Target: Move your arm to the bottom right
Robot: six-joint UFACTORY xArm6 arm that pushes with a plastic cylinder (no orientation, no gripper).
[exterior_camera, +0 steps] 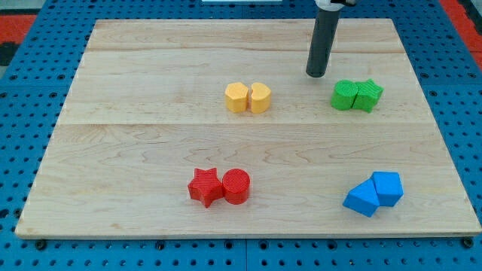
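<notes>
My tip (pixel 316 74), bare and touching nothing, stands at the board's far right, just left of the green blocks (pixel 357 95); the near right corner beside the blue blocks (pixel 374 193) remains unreached

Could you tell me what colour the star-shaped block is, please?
Red; the star block shows clearly in the camera view, at the bottom.
</notes>
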